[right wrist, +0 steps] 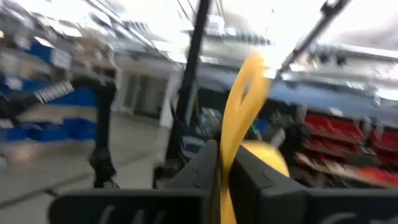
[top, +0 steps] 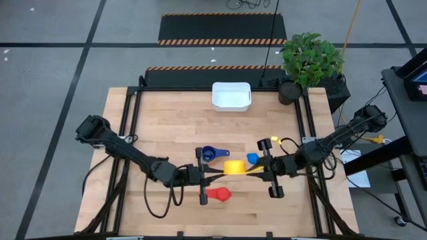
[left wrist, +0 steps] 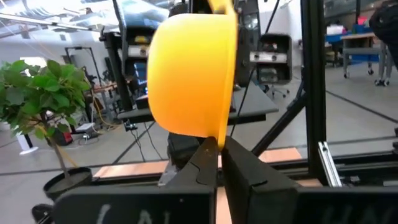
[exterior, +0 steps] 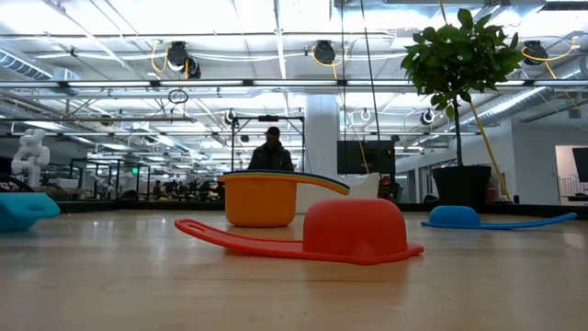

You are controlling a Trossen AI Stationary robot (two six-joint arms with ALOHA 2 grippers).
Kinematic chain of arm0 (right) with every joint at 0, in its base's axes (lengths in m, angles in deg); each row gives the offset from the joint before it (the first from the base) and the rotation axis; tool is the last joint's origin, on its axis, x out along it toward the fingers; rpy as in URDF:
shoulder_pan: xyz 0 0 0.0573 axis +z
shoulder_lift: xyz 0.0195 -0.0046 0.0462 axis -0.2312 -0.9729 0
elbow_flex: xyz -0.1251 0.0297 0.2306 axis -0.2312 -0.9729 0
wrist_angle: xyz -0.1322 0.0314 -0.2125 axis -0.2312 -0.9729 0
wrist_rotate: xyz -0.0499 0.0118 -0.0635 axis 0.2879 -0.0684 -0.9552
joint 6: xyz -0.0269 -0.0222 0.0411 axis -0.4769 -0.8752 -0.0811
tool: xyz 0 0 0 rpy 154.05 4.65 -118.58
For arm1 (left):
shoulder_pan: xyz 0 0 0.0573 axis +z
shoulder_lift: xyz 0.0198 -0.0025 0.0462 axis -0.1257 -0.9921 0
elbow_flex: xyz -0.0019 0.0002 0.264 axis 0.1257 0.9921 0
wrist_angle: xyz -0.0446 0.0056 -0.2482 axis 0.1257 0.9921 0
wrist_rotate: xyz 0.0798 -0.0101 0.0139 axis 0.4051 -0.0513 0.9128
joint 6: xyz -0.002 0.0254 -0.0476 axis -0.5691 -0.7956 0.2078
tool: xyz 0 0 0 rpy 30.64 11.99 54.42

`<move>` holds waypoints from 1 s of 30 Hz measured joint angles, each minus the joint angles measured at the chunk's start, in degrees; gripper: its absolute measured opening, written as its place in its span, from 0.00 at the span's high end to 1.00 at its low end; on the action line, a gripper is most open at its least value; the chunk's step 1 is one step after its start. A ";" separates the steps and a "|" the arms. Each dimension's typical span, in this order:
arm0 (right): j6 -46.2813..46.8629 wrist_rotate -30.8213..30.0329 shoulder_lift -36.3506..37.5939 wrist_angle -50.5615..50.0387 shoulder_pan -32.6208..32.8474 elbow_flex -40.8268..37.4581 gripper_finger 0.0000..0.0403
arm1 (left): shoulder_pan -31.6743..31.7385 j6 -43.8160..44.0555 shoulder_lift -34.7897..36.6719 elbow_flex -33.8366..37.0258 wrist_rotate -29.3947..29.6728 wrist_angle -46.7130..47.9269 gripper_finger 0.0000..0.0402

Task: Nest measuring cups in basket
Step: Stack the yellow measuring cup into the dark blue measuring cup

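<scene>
Mid-handover, by the look of it: yellow measuring cup (top: 234, 167) held between both arms at the centre of the wooden counter (top: 167, 113). Left claw (top: 204, 173) pinched tight on the bowl's rim, seen in the left wrist view as a smooth, glossy rounded bowl (left wrist: 193, 68) rising from the closed fingers. Right claw (top: 265, 169) narrow around the flat yellow handle (right wrist: 239, 118), which stands up thin and strap-like between the fingers.

Judged step: passing or steadying the yellow cup before carrying it to the basket (top: 231, 95). Next move likely calls for one claw to let go cleanly so the other can carry the cup off without twisting it, then a lift toward the counter's far edge.

Basket: white, rectangular, rounded corners, apparently empty, well apart from the cups. Red cup (exterior: 354, 230) lying mouth-down near the front edge, matte plastic dome with a long flat handle. Dark blue cup (top: 209, 154) just beyond the left claw, light blue cup (top: 252, 158) near the right claw. In the low view, an orange bowl with nested coloured rims (exterior: 262, 198) standing upright behind the red one. Potted plant (top: 310, 60) at the far right corner.
</scene>
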 joint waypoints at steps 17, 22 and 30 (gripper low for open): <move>14.59 -10.46 8.89 -32.61 -0.09 2.25 0.37 | -4.91 26.02 17.28 -0.07 6.84 49.88 0.98; 15.68 -10.07 5.39 -30.96 -1.54 2.32 0.32 | -4.80 26.30 16.13 -0.04 -1.86 54.93 0.98; 19.95 4.73 2.09 -31.09 -5.96 2.32 0.32 | -4.74 21.86 15.07 -0.04 -6.33 54.86 0.99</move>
